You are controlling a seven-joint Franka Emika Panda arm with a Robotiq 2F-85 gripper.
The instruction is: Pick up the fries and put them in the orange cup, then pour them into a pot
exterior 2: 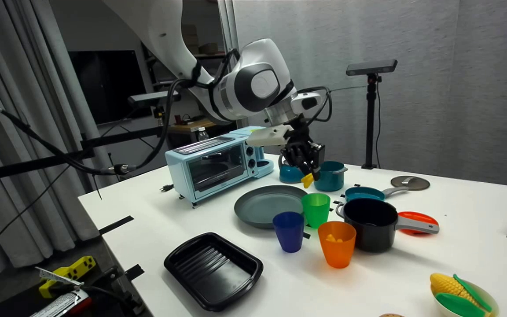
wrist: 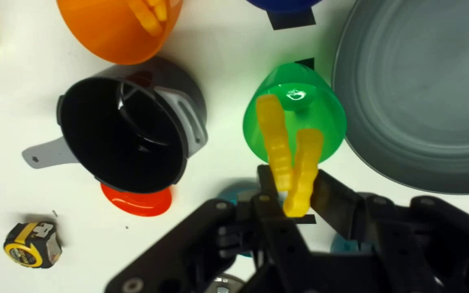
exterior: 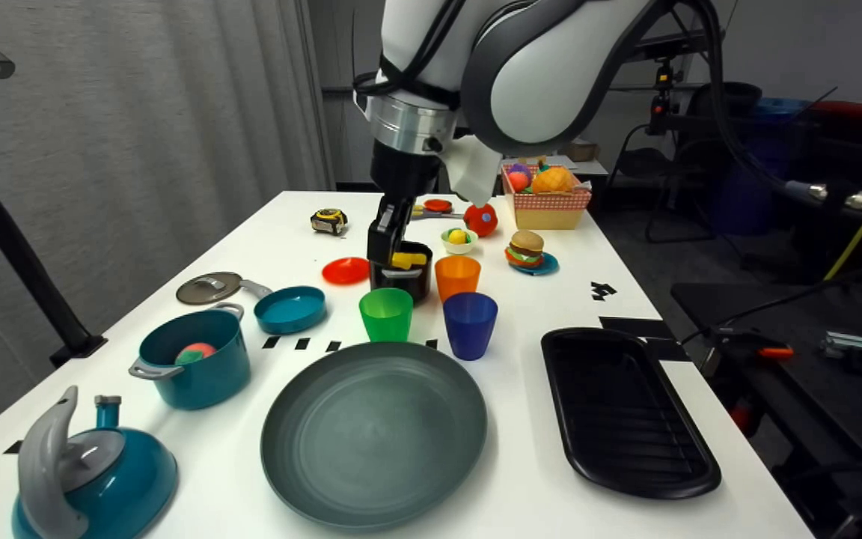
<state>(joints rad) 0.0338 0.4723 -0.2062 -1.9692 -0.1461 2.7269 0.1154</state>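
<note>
Wrist view — I am seeing the pincer (wrist: pixel 293 188) gripping two fries (wrist: pixel 276 142) — other fries (wrist: pixel 147 18) are lying in the orange cup (wrist: pixel 104 34).

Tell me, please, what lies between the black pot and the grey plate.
The green cup stands between the black pot and the grey plate in the wrist view, partly hidden behind the held fries.

The wrist view crops the orange cup (wrist: pixel 108 34), perhaps its fries (wrist: pixel 145 18).
</note>
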